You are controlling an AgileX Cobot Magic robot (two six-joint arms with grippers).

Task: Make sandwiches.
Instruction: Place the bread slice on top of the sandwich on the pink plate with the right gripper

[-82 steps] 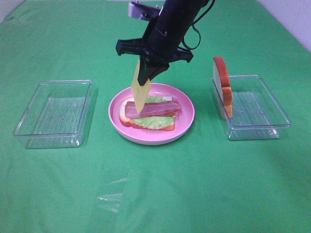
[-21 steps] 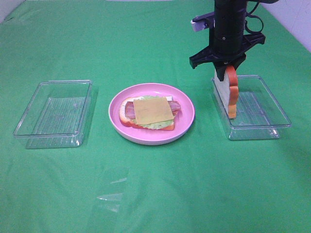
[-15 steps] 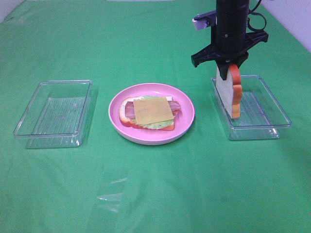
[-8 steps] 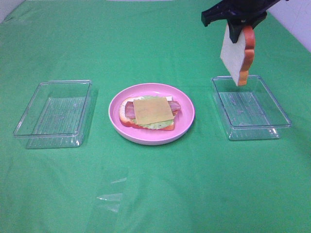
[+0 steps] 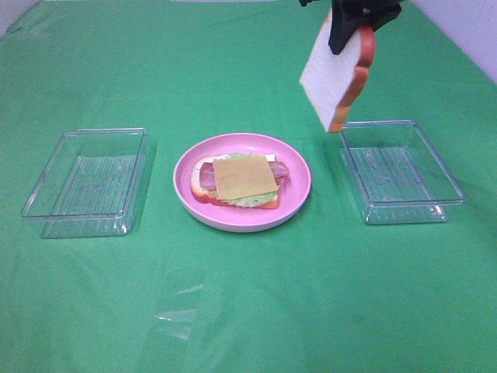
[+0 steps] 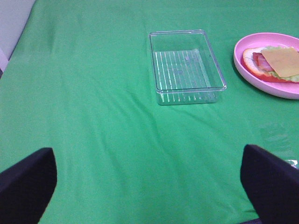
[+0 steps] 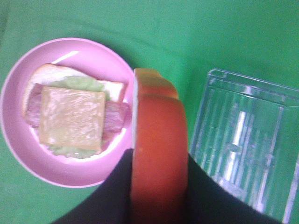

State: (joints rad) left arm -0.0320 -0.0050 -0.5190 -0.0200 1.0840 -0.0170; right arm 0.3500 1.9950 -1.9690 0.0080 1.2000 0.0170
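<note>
On the pink plate [image 5: 299, 194] lies an open sandwich [image 5: 241, 180]: a bread slice, green lettuce, a reddish bacon strip and a yellow cheese square on top. My right gripper [image 5: 351, 29] is shut on a second bread slice [image 5: 332, 78] with an orange crust. The slice hangs tilted in the air between the plate and the right tray. In the right wrist view the slice's crust [image 7: 159, 154] fills the gap between the dark fingers [image 7: 112, 198], with the sandwich [image 7: 72, 116] below. My left gripper [image 6: 147, 161] stands open over bare cloth, holding nothing.
A clear plastic tray [image 5: 85, 183] sits left of the plate and another clear tray [image 5: 400, 175] sits right of it. Neither holds anything. A green cloth covers the table. A white wall edge shows at the far right.
My right gripper has lifted the bread slice out of the right tray, then carried it up and left toward the plate. The slice now tilts. The left arm has not moved.
</note>
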